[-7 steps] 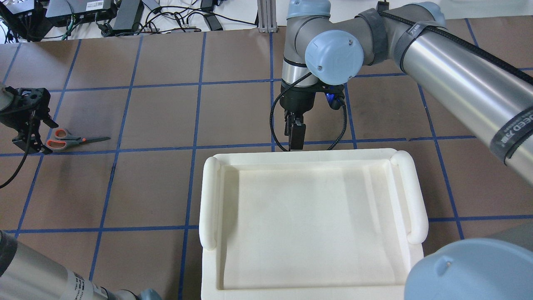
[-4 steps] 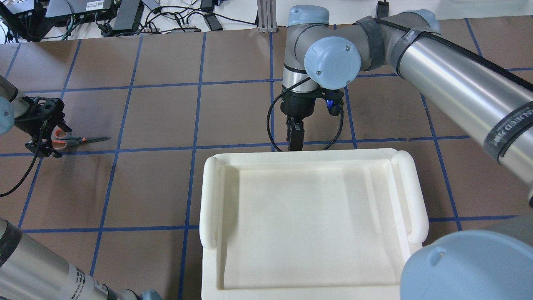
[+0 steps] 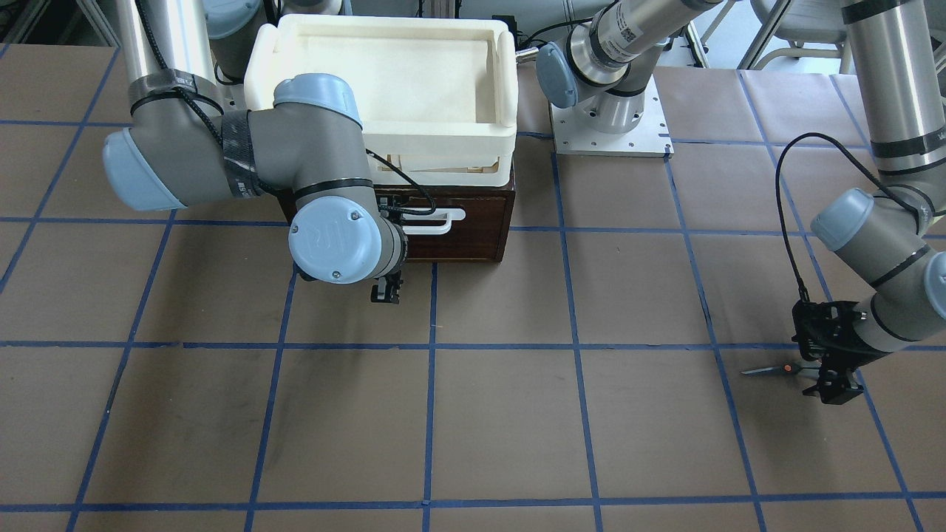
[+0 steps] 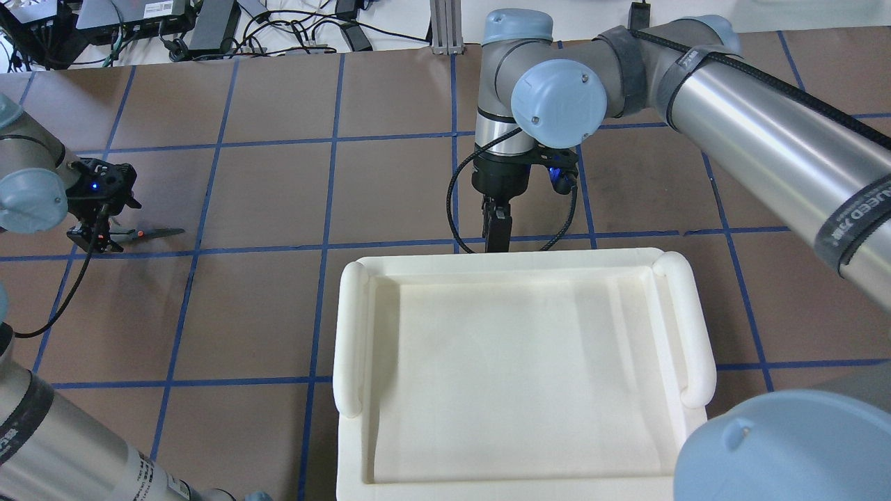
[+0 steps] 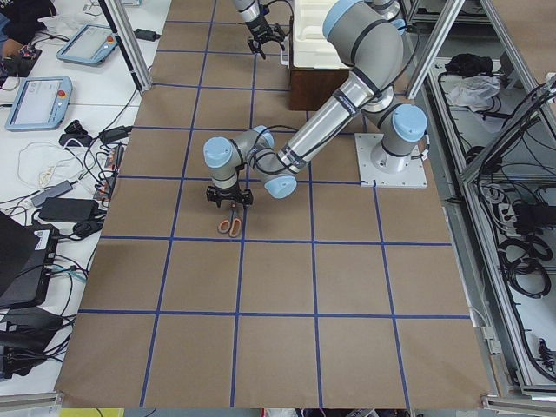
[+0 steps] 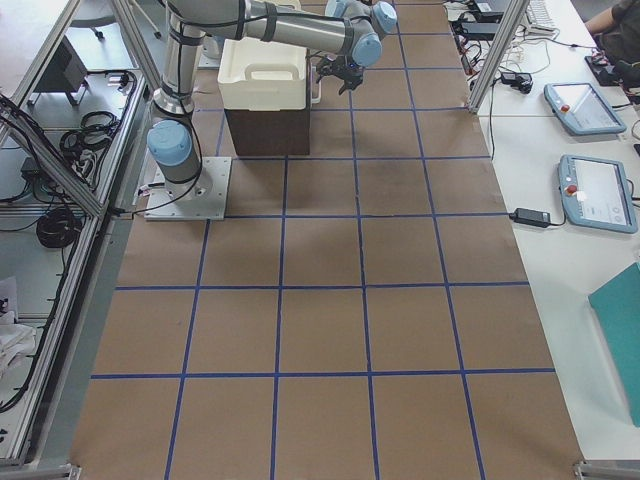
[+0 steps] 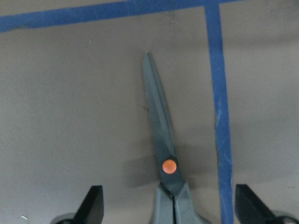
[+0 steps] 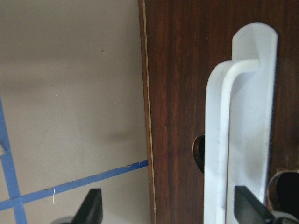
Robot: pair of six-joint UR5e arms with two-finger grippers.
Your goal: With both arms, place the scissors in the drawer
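Note:
The scissors [image 4: 154, 232] lie flat on the brown table at the far left, blades pointing toward the middle. My left gripper [image 4: 104, 233] hangs over their handles, open. In the left wrist view the scissors [image 7: 163, 140] lie between the two fingertips [image 7: 93, 207]. The drawer [image 3: 462, 236] sits shut under the foam tray. My right gripper [image 3: 386, 288] is open just in front of the drawer's front. In the right wrist view the white handle [image 8: 243, 140] and the dark wood [image 8: 173, 116] show between its fingertips [image 8: 91, 210].
The cream-white foam tray [image 4: 508, 259] rests on top of the drawer cabinet and hides the drawer from overhead. The right arm's base plate [image 3: 610, 133] stands beside the cabinet. Blue tape lines cross the brown table. Cables and electronics [image 4: 174, 21] lie beyond the far edge.
My left gripper has moved right from beside the scissors' handles to over them, now covering them in the overhead view. The right gripper has barely moved.

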